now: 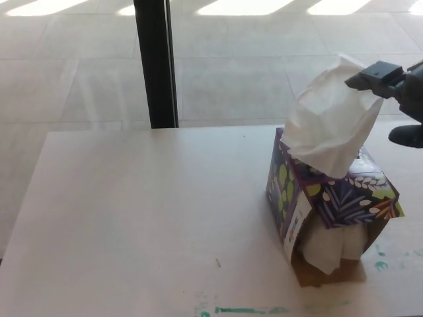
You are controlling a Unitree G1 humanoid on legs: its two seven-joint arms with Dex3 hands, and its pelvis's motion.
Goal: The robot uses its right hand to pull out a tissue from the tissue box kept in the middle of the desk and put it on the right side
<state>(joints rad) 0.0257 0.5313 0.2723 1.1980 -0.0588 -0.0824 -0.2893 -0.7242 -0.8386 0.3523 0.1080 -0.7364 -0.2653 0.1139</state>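
Observation:
A purple patterned tissue box (330,198) stands on the right part of the pale desk (145,211). A large white tissue (330,119) stands up out of its top. More white tissue bulges from the box's torn near side (334,247). My right hand (396,99) comes in from the right edge, level with the tissue's top. One black finger (373,74) touches the tissue's upper right edge and another (404,135) hangs lower, clear of it. The fingers are apart and hold nothing. My left hand does not show.
A black vertical post (156,63) stands behind the desk's far edge, in front of a tiled floor. Green marks (244,309) run along the desk's near edge.

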